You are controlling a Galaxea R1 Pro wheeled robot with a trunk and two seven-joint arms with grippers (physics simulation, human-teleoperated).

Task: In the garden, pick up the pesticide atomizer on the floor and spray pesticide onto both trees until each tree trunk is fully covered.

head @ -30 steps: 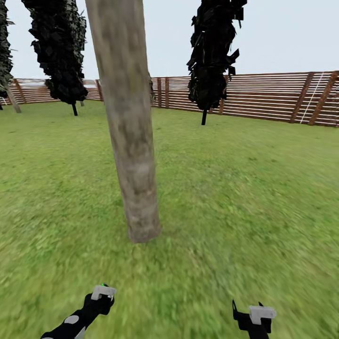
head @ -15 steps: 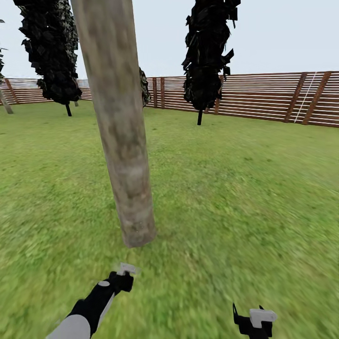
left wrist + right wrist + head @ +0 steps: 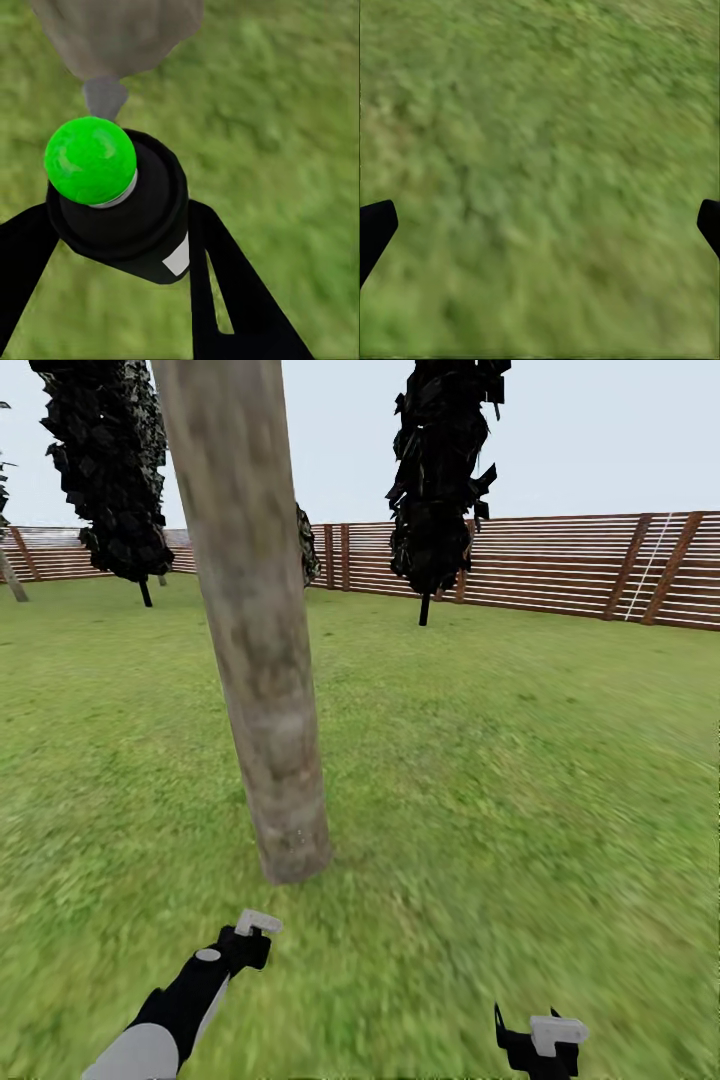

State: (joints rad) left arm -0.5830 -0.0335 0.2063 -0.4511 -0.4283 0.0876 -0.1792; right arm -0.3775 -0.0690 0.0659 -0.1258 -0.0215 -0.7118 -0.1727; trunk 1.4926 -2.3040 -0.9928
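A thick grey-brown mottled tree trunk [image 3: 262,660] rises from the lawn just ahead, slightly left of centre. My left gripper [image 3: 252,928] hovers low over the grass a short way before its base, shut on the pesticide atomizer [image 3: 124,206]. The atomizer is a dark bottle with a green dot on top and a white label. Along the left wrist view, the bottle's top points at the trunk's foot [image 3: 116,34]. My right gripper [image 3: 540,1040] hangs open over bare grass, its fingertips [image 3: 375,229] wide apart. I cannot make out any pesticide specks on the bark.
Green lawn [image 3: 520,760] stretches all around. A brown slatted fence [image 3: 560,565] closes the back. Two dark columnar trees [image 3: 440,480] [image 3: 105,470] stand before it. A thin leaning grey trunk [image 3: 12,582] shows at the far left edge.
The view has shifted a little, so the trunk sits further left. My left arm has reached forward towards the trunk's base with the atomizer. The right gripper has stayed put.
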